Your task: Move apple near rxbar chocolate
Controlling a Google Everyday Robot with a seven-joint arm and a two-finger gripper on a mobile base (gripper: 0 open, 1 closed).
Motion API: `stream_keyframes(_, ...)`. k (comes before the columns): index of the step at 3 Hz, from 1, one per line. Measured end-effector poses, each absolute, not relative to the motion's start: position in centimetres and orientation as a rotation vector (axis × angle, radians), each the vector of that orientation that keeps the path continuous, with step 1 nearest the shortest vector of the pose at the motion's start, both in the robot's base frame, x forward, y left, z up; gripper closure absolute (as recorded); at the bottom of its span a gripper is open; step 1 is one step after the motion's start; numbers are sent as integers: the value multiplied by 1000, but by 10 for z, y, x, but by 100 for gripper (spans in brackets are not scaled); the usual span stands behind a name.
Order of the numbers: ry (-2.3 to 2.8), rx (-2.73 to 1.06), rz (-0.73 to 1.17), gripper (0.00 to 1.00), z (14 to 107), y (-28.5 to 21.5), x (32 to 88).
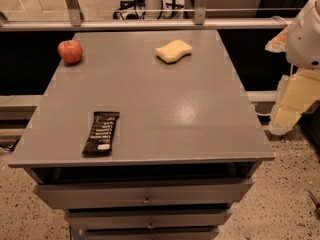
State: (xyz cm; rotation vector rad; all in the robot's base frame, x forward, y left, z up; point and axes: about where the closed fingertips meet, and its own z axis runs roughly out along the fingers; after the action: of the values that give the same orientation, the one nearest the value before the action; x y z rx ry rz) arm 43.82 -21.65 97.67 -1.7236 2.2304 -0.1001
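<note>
One apple [70, 51], far-left desk [175, 109] corner: likely firm, rolls; grasp across middle. Gripper [289, 115] beyond right edge, fully open.

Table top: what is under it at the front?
Under the table top, a dark gap, then stacked drawers with small handles; their contents are hidden. The end effector hangs beyond the table's right edge, far from the apple and rxbar chocolate.
</note>
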Motion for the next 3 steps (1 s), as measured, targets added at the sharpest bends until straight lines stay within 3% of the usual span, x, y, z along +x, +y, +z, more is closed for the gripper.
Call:
stream_keyframes(1, 2230, -1724, -100, 0, 977, -217, 438)
stream_keyframes(3, 2023, -1799, 214, 0, 930, -132, 511)
